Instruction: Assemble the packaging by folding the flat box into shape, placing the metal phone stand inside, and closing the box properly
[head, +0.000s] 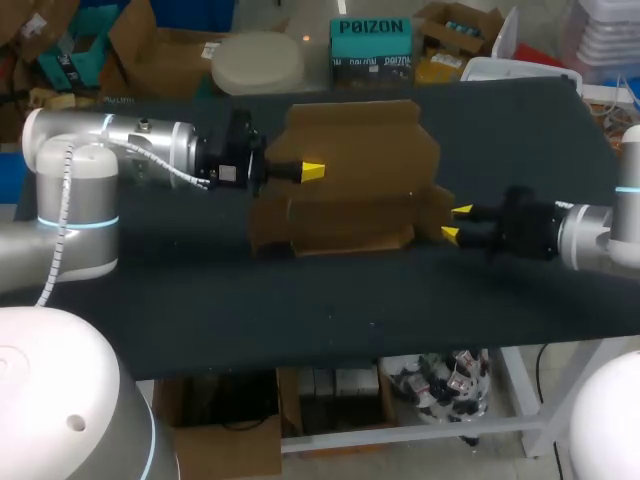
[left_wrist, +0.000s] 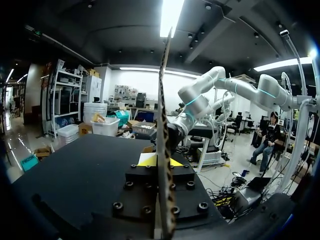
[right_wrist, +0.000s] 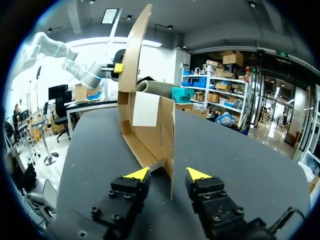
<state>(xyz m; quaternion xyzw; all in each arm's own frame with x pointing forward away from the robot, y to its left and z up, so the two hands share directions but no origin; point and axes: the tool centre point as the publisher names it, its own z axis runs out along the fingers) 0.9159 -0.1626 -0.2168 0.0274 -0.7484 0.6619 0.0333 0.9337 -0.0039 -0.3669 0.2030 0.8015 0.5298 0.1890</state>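
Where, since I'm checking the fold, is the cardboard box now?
In head view, the cardboard box stands mid-table, its raised panel held in the left gripper, its right flap between the open fingers of the right gripper.

No legible txt, nos. or signs on the cardboard box (head: 350, 190) or the desk (head: 300, 290). Pale rect. patch (right_wrist: 146, 109) on the box's inner face, seen in the right wrist view: looks blank, no print discernible. Box's brown faces in the head view: plain.
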